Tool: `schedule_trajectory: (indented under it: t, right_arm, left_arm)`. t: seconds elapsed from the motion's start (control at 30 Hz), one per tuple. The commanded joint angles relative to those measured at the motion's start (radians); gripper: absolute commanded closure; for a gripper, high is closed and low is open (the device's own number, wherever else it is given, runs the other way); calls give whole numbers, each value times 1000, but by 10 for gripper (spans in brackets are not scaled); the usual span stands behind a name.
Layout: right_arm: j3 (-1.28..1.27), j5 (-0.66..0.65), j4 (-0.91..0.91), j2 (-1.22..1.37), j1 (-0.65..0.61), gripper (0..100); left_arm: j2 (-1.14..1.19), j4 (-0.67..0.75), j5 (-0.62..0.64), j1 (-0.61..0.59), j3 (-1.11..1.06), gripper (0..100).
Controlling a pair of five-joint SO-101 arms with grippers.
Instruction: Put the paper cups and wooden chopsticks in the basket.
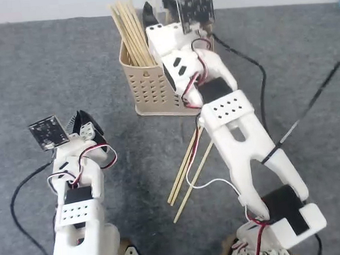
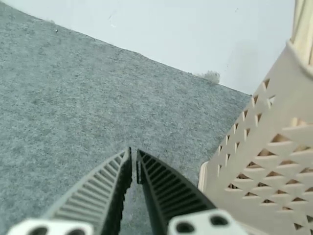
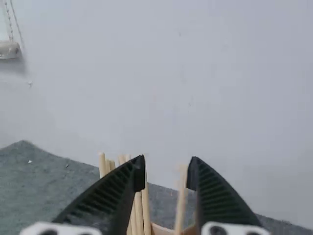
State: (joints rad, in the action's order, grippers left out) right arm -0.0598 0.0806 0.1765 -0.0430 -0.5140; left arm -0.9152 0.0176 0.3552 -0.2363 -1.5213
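A beige perforated basket stands at the far middle of the table, with several wooden chopsticks upright in its left part. Three more chopsticks lie on the grey mat in front of it, beside the right arm. My right gripper hovers over the basket, open. In its wrist view the right gripper has the upright chopsticks below it, one stick rising in the gap between the fingers. My left gripper is shut and empty, low over the mat left of the basket; its fingertips meet.
Grey mat covers the table, and a white wall runs along the far edge. A black cable trails across the mat on the right. Open mat lies left of the basket and between the two arms.
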Motion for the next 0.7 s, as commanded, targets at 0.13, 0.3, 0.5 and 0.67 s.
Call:
schedule_trajectory:
  t: [0.13,0.3,0.5,0.67]
  right_arm:
    - [347,68,426,-99,12,810]
    - [456,166,788,-225,13,811]
    - [456,163,1124,-397,15,811]
    - [453,166,1402,-496,82,811]
  left_arm:
    - [-25,28,-3,5,4,986]
    - [-25,26,-3,3,4,986]
    - [-25,26,-3,3,4,986]
    - [-23,26,-3,3,4,986]
